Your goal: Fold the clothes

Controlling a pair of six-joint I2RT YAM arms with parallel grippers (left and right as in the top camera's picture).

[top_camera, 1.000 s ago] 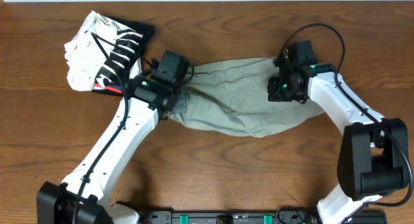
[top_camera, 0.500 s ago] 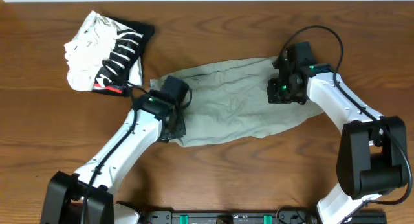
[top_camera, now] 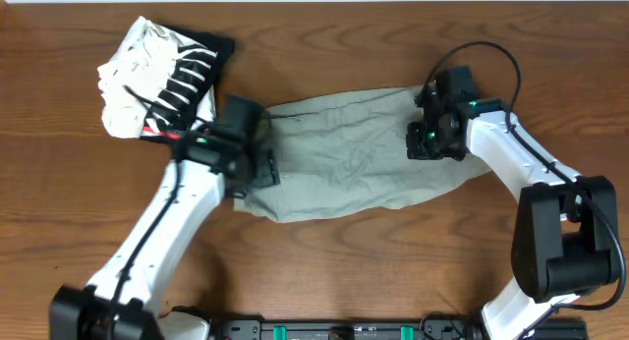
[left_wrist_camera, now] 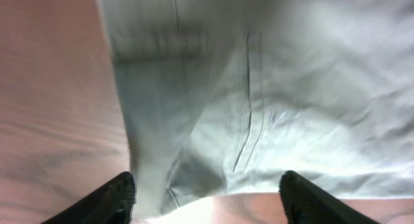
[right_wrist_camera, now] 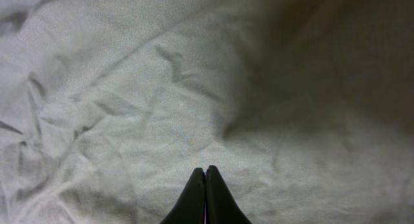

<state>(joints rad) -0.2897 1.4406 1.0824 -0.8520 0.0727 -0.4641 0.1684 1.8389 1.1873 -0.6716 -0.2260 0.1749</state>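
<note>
Stretching sideways along the desk (top_camera: 393, 271), the khaki shorts (top_camera: 344, 168) have the left hand (left_wrist_camera: 210, 198) spread apart over their left end, the right hand (right_wrist_camera: 206, 185) closed together on their right.

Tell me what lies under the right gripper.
Only the khaki shorts: creased fabric fills the wrist view beneath the right gripper, whose fingertips are closed together. The table is covered by the cloth there, and whether any fabric is pinched cannot be seen.
</note>
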